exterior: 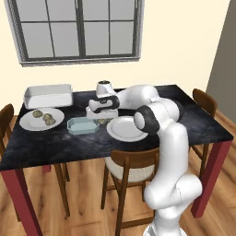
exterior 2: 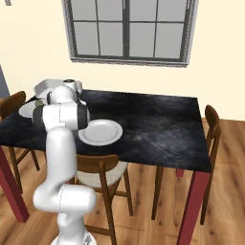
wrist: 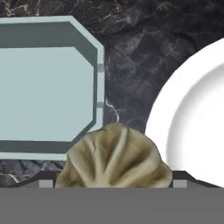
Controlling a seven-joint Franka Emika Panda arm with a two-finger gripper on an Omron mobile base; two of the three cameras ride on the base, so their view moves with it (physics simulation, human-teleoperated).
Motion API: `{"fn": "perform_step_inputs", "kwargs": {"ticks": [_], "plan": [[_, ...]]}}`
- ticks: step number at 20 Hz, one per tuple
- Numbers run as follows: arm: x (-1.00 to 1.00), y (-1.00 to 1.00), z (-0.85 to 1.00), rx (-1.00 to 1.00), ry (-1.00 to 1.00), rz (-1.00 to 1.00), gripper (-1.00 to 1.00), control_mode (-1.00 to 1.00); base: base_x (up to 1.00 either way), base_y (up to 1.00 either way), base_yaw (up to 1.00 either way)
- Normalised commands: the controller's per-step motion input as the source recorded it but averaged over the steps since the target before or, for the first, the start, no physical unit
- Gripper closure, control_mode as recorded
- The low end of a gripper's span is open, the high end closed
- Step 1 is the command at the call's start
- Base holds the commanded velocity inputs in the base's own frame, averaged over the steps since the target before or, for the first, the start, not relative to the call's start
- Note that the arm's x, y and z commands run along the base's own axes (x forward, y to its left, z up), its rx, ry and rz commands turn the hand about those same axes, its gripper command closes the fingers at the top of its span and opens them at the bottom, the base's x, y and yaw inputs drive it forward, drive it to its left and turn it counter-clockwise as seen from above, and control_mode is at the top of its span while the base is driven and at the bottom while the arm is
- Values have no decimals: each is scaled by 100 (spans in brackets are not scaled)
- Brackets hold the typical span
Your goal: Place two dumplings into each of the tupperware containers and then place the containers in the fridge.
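Note:
A tan, pleated dumpling (wrist: 114, 159) is held above the dark table between the pale blue tupperware container (wrist: 43, 87) and a round white plate (wrist: 197, 118). My gripper (wrist: 113, 182) is closed on this dumpling, one fingertip on each side of it. From the left base view the gripper (exterior: 102, 115) hangs just right of the blue container (exterior: 83, 125), which holds nothing. The larger white container (exterior: 48, 94) stands at the back left. More dumplings (exterior: 44, 118) sit on a plate (exterior: 27, 123) at the left. The fridge is out of view.
The empty white plate (exterior: 126, 128) sits near the table's front edge, seen also as a plate (exterior 2: 100, 131) beside my arm. Wooden chairs stand at the front (exterior: 133, 161), left (exterior: 7, 120) and right (exterior: 205, 103). The table's right half (exterior 2: 158, 124) is bare.

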Motion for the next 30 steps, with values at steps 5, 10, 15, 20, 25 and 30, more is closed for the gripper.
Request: {"fn": "perform_step_inputs", "kwargs": {"ticks": [5,10,15,20,25,30], "plan": [[23,43,-1,12,-21,1,100,-100,0,0,0],[33,40,-3,4,-6,1,100,-100,0,0,0],[16,8,-21,0,-1,0,100,-100,0,0,0],[15,11,-14,0,0,0,100,-100,0,0,0],[18,12,-16,0,0,0,100,-100,0,0,0],[7,12,-15,0,0,0,-100,-100,0,0,0]]}}
